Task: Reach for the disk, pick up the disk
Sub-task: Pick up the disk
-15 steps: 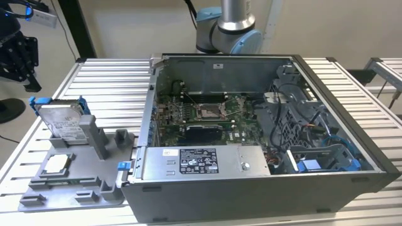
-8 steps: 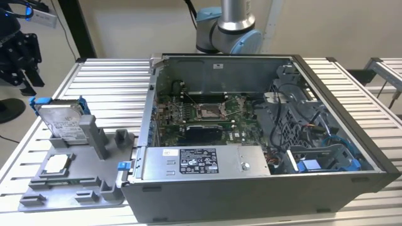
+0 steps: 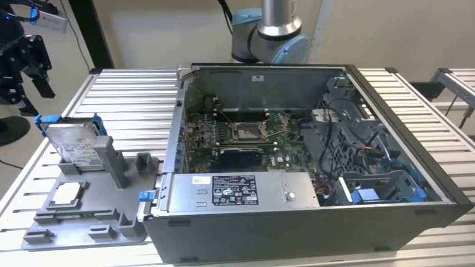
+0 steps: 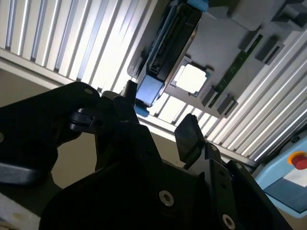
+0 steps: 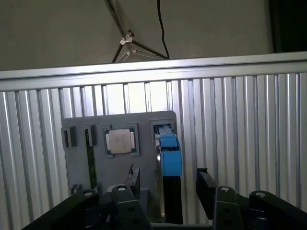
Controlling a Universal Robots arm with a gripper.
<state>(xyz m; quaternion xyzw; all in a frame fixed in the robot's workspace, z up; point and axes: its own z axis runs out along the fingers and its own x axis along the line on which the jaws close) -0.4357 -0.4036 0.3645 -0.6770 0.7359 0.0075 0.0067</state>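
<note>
Above the grey holder, gripper jaws spread apart and empty, disk standing on edge in the holder's slot, square chip flat on the holder, open computer case beside the holder.

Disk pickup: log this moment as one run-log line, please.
phase: reach | gripper: open, short of disk, no contact | disk: upright in grey fixture slot, not lifted

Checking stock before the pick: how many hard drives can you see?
1: the silver-grey metal hard drive in a blue plastic bracket stands in the grey holder tray, at the exterior view's left. The open grey computer case may hide more.
</note>
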